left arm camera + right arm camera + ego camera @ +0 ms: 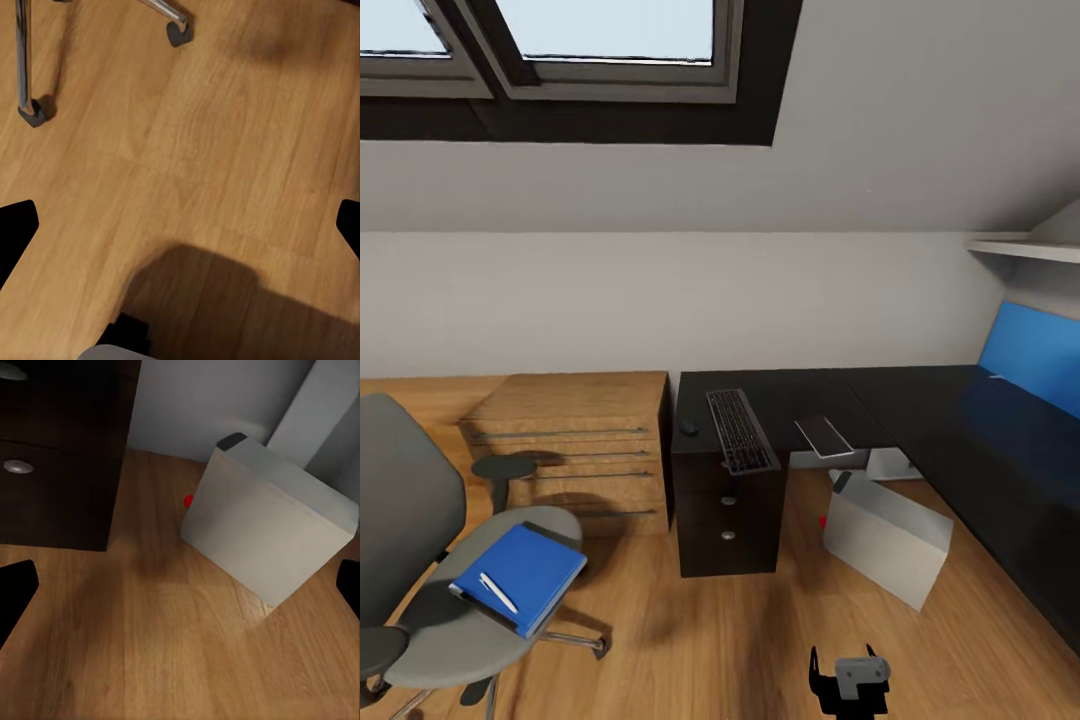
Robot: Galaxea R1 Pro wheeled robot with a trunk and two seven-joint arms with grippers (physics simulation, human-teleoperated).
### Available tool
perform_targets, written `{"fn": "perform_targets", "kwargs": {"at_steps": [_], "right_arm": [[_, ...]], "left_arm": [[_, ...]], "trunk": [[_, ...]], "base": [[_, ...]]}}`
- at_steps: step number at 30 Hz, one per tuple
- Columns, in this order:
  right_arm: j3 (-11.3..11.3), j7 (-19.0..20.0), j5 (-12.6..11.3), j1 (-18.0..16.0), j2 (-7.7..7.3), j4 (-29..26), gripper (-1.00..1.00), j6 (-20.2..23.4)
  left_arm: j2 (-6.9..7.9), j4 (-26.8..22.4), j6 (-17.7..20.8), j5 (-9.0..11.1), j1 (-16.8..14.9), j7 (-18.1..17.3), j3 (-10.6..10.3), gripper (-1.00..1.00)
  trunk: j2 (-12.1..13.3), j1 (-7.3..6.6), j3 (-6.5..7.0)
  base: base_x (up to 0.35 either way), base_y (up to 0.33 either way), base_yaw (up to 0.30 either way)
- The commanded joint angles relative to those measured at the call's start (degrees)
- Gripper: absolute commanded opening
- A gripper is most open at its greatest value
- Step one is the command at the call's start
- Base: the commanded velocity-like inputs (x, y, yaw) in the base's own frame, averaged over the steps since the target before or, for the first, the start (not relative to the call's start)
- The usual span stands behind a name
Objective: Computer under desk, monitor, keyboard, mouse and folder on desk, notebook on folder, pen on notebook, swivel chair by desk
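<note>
1. The right tool hangs low over the wood floor; in the right wrist view its two dark fingertips sit far apart at the frame's edges, so it is wide open and holds nothing.
2. The left tool is likewise spread wide and empty, its fingertips framing bare floor, with the chair's chrome spokes and casters just beyond.
3. The computer stands on the floor ahead of the right tool, tilted at an angle, beside the dark drawer pedestal and partly under the counter; a red dot marks its lower corner.
4. On the black counter, farther ahead of the right tool, the keyboard lies lengthwise, with the mouse just to its left.
5. A small dark flat item, possibly the notebook, rests at the counter's edge right of the keyboard, slightly overhanging.
6. The swivel chair stands well to the left of the right tool, apart from the counter.
7. The folder lies on the seat, and the pen lies on top of the folder.
8. A light wooden drawer unit stands between the chair and the counter.
</note>
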Motion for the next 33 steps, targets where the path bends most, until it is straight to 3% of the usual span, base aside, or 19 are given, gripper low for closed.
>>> {"fn": "perform_targets", "kwargs": {"at_steps": [1, 6, 10, 12, 17, 18, 22, 23, 24, 26, 27, 29, 30, 31, 33], "right_arm": [[0.53, -0.23, -0.40, -0.04, 0.13, 0.01, 1.00, -0.20], [0.85, -0.33, 0.08, -0.06, 0.31, -0.24, 1.00, -0.21], [0.57, -0.40, -0.20, -0.32, -0.72, -4.60, 1.00, 0.10], [0.07, -0.34, -1.52, -0.41, -2.24, -10.75, 1.00, 0.67], [-1.80, 0.20, -8.38, -0.47, -4.42, -26.53, 1.00, 5.36], [-2.94, 1.96, -13.86, -0.47, -5.71, -36.49, 1.00, 10.33], [-5.64, 5.81, -20.80, -0.48, -6.58, -45.17, 1.00, 16.59], [-7.38, 8.04, -23.86, -0.48, -6.77, -48.32, 1.00, 19.97], [-8.44, 9.30, -25.43, -0.49, -6.85, -49.79, 1.00, 21.89], [-14.24, 15.38, -31.91, -0.75, -7.39, -54.05, 1.00, 31.63], [-16.10, 17.18, -33.66, -0.94, -7.56, -54.66, 1.00, 34.61], [-24.95, 25.32, -41.38, -2.00, -7.96, -55.33, 1.00, 47.06], [-27.28, 27.47, -43.24, -2.22, -8.04, -54.96, 1.00, 49.81], [-33.37, 33.41, -47.58, -2.61, -8.21, -53.29, 1.00, 55.94], [-37.53, 38.55, -49.91, -2.83, -8.56, -51.61, 1.00, 59.30]], "left_arm": [[-0.02, -0.02, -0.15, 0.07, -0.03, 0.49, -0.56, 1.00], [-1.31, -1.02, -0.15, 0.03, -0.03, 1.39, -1.22, 1.00], [-1.83, -9.15, 1.21, 0.08, -0.03, 5.38, -1.50, 1.00], [-1.94, -14.62, 4.84, -0.12, -0.03, 8.93, -1.54, 1.00], [-1.91, -30.61, 19.96, -0.92, -0.03, 15.14, -1.51, 1.00], [-1.85, -41.07, 27.93, -1.06, -0.03, 17.47, -1.39, 1.00], [-1.85, -49.99, 33.69, -1.10, -0.03, 18.64, -1.34, 1.00], [-1.85, -53.30, 35.72, -1.11, -0.03, 18.86, -1.33, 1.00], [-1.85, -54.90, 36.70, -1.11, -0.03, 18.93, -1.31, 1.00], [-1.82, -60.48, 40.47, -0.97, -0.03, 18.98, -1.13, 1.00], [-1.83, -61.55, 41.41, -0.86, -0.03, 18.97, -0.99, 1.00], [-1.87, -64.29, 44.78, 0.05, -0.03, 18.89, 0.46, 1.00], [-1.90, -64.66, 45.38, 0.39, -0.03, 18.86, 0.89, 1.00], [-2.04, -65.22, 46.48, 1.27, -0.03, 18.83, 1.70, 1.00], [-2.07, -65.00, 47.03, 1.72, -0.03, 18.81, 2.03, 1.00]], "trunk": [[-0.45, 0.23, -0.25], [-2.46, 1.32, -1.15], [-4.06, 2.20, -1.86], [-4.86, 2.64, -2.22], [-6.87, 3.74, -3.12], [-7.27, 3.96, -3.30], [-8.87, 4.84, -4.02], [-9.28, 5.06, -4.20], [-9.68, 5.28, -4.38], [-10.48, 5.72, -4.74], [-10.88, 5.94, -4.92], [-11.68, 6.38, -5.27], [-12.08, 6.60, -5.45], [-12.48, 6.82, -5.63], [-13.29, 7.25, -5.99]], "base": [[0.000, 0.000, 0.000], [0.000, 0.000, 0.000], [0.000, 0.000, 0.000], [0.000, 0.000, 0.000], [0.000, 0.000, 0.000], [0.000, 0.000, 0.000], [0.000, 0.000, 0.000], [0.000, 0.000, 0.000], [0.000, 0.000, 0.000], [0.000, 0.000, 0.000], [0.000, 0.000, 0.000], [0.000, 0.000, 0.000], [0.000, 0.000, 0.000], [0.000, 0.000, 0.000], [0.000, 0.000, 0.000]]}}
